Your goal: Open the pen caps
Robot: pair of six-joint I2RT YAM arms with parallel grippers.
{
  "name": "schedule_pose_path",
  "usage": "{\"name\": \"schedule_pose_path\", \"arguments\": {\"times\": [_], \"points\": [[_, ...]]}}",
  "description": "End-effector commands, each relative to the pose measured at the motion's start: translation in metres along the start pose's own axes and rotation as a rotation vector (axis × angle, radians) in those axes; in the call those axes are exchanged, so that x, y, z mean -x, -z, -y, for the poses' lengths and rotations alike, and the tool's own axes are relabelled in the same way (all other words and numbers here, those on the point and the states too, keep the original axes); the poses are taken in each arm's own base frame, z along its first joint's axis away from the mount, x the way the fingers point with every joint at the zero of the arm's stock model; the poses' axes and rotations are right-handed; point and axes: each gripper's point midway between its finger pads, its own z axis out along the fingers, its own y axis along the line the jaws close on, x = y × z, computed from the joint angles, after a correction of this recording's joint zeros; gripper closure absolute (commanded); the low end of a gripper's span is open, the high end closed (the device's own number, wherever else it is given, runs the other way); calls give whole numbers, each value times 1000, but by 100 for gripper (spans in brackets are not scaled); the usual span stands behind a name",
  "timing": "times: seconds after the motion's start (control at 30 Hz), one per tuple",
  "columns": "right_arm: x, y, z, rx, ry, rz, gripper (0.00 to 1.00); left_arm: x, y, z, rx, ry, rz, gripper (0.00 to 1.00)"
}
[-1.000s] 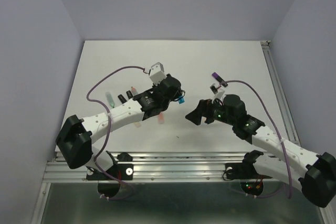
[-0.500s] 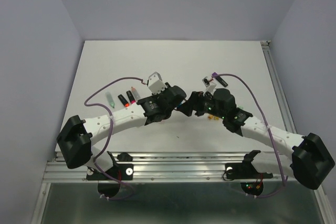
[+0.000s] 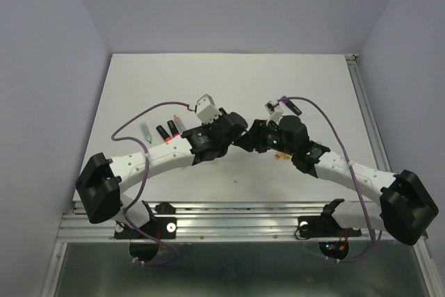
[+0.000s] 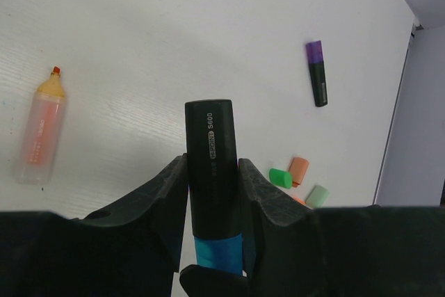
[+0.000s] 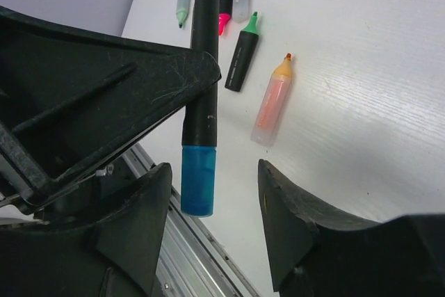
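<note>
Gripping a black plastic marker barrel (image 4: pixel 210 158) across its middle, the left gripper (image 4: pixel 212 193) holds it clamped above the white table (image 4: pixel 139 33). The right gripper (image 5: pixel 215 172) stands wide, its fingers on either side of the stubby blue pen cap (image 5: pixel 198 179) fitted on the barrel's end, touching neither. White print on the barrel reads "S600"; the smaller lettering beside it is illegible.
</note>
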Motion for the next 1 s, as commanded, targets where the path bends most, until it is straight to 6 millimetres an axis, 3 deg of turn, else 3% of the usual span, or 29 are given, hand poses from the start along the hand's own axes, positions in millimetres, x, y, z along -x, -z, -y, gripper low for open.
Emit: {"name": "schedule_pose_path", "arguments": {"times": [0.0, 0.3, 0.33, 0.37, 0.53, 0.67, 0.77, 0.87, 0.93, 0.97], "points": [[29, -5, -33, 91, 23, 66, 45, 13, 6, 18, -29, 30, 38, 100], [27, -8, -40, 132, 19, 52, 72, 9, 4, 19, -28, 11, 33, 100], [27, -8, -39, 129, 21, 54, 79, 9, 4, 20, -32, 14, 33, 100], [26, -8, -39, 131, 21, 52, 96, 7, 2, 18, -30, -7, 35, 100], [13, -6, -37, 139, -5, -4, 99, 12, -5, 17, -38, -25, 84, 100], [-12, 7, -41, 184, -58, -88, 99, 44, -25, 10, 10, -26, 198, 100], [-48, 30, -47, 251, -83, -193, 99, 84, -46, 9, 37, 2, 309, 100], [-62, 51, -64, 304, -86, -216, 99, 117, -71, -1, 88, -22, 363, 100], [-75, 62, -61, 283, -91, -237, 99, 129, -88, -6, 120, -45, 388, 100], [-79, 66, -64, 289, -111, -233, 99, 148, -94, -7, 138, -22, 420, 100]]}}
